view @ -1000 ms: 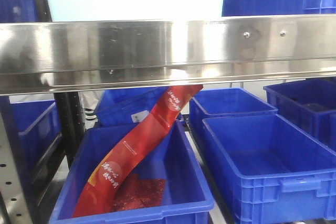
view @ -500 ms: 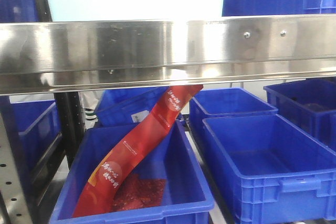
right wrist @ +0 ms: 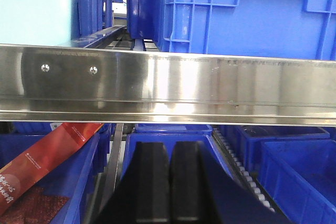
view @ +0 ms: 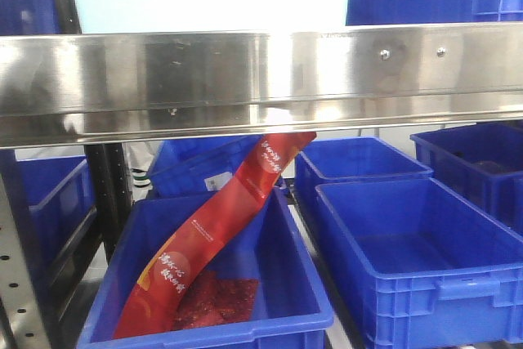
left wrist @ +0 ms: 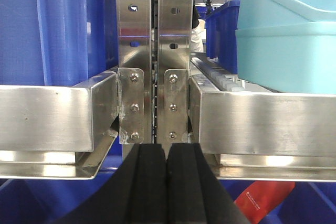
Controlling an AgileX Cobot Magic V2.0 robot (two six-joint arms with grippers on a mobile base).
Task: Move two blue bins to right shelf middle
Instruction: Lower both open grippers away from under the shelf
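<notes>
While level, both fingers (left wrist: 167, 182) (right wrist: 170, 182) closed, empty.

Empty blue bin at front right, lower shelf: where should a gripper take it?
Probably the near rim of the empty blue bin, at its front handle tab, approached from the front and below the steel rail. That rail overhangs, which makes a top-down approach look awkward.

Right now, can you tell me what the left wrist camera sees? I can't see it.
The left end effector, black and shut, points at a steel shelf post between two shelf rails. A light blue tub sits on the right, a dark blue bin on the left.
</notes>
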